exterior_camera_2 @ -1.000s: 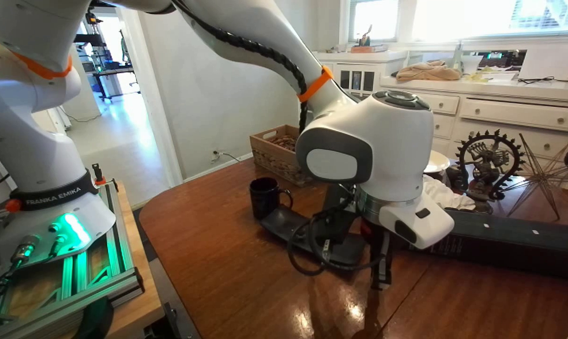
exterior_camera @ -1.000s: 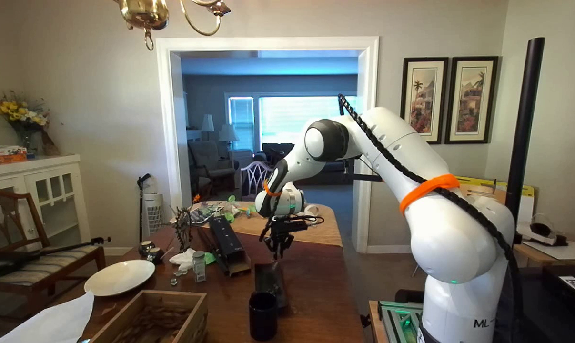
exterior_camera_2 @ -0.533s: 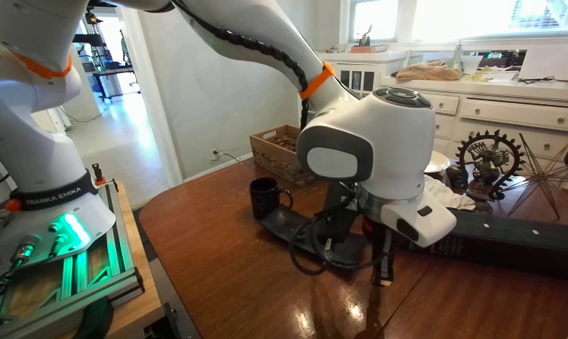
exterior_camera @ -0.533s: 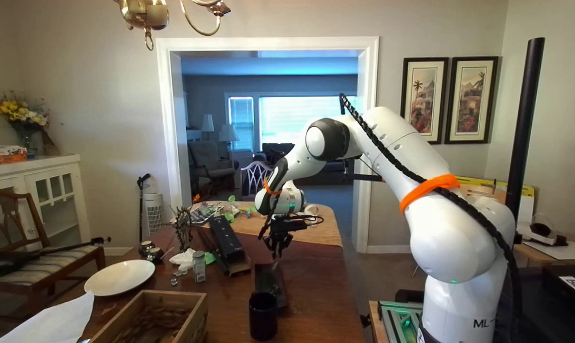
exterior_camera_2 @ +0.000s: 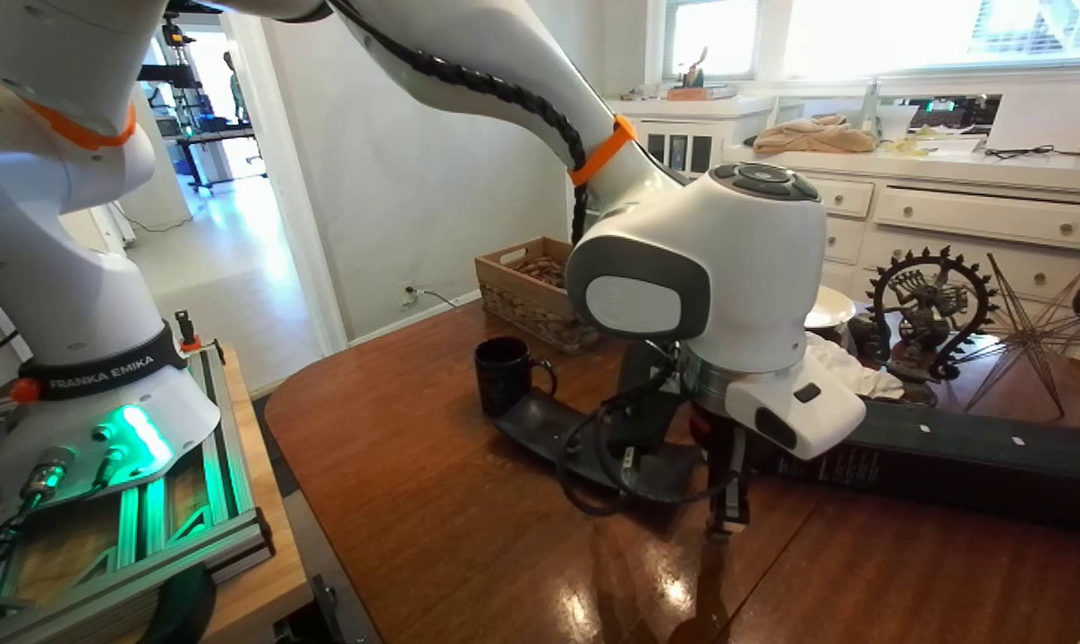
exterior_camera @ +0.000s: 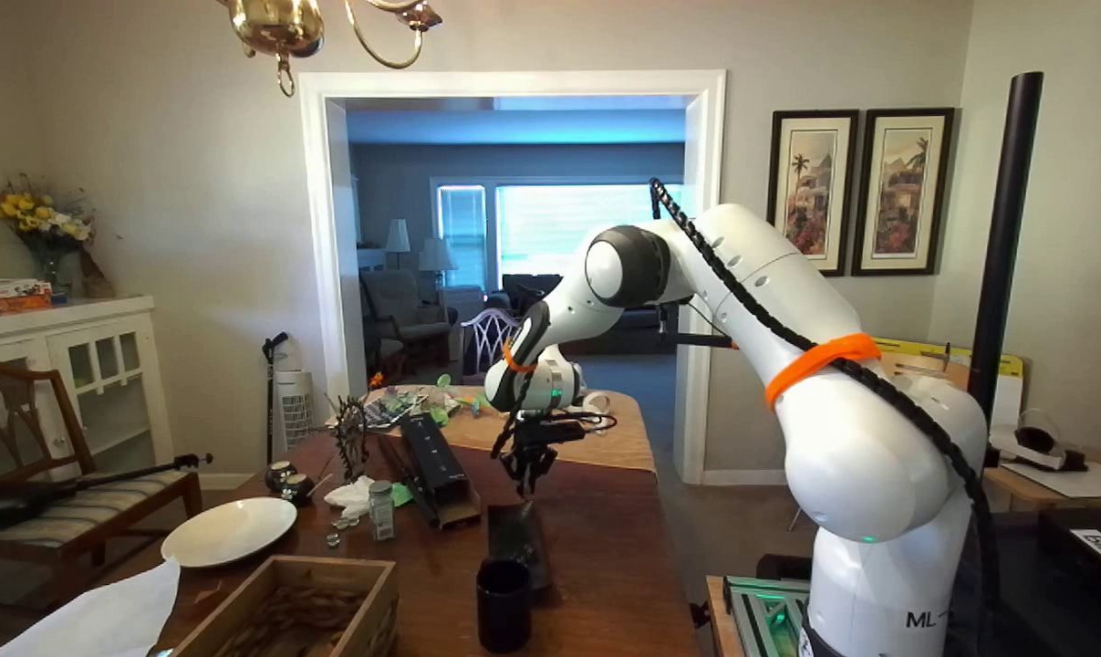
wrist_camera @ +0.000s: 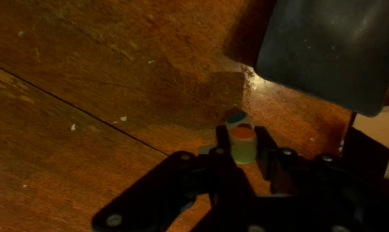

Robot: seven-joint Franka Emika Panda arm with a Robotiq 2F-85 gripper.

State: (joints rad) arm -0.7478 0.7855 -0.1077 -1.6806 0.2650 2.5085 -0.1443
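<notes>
My gripper point(wrist_camera: 241, 135) points down over the wooden table, with its fingers close together on a small pale block point(wrist_camera: 243, 153) with coloured faces. An orange spot and a green face show. A second rounded piece point(wrist_camera: 235, 120) with teal and dark red spots shows just behind it; whether it is separate I cannot tell. The gripper also shows in both exterior views point(exterior_camera: 524, 482) point(exterior_camera_2: 726, 523), where the block is too small to make out clearly. A black curved tray point(wrist_camera: 329, 54) lies beside the gripper, apart from it; it also shows in both exterior views point(exterior_camera: 516, 538) point(exterior_camera_2: 553, 431).
A black mug point(exterior_camera: 503, 607) point(exterior_camera_2: 502, 376) stands at the tray's end. A long black box point(exterior_camera: 436, 465) point(exterior_camera_2: 978, 461) lies near the gripper. A wooden basket point(exterior_camera: 381, 598) point(exterior_camera_2: 526, 309), a white plate point(exterior_camera: 231, 531), a glass jar point(exterior_camera: 381, 511) and a metal statue point(exterior_camera_2: 929, 313) are farther off.
The gripper has risen slightly and shifted a little to the left in an exterior view. The other things on the table have not moved.
</notes>
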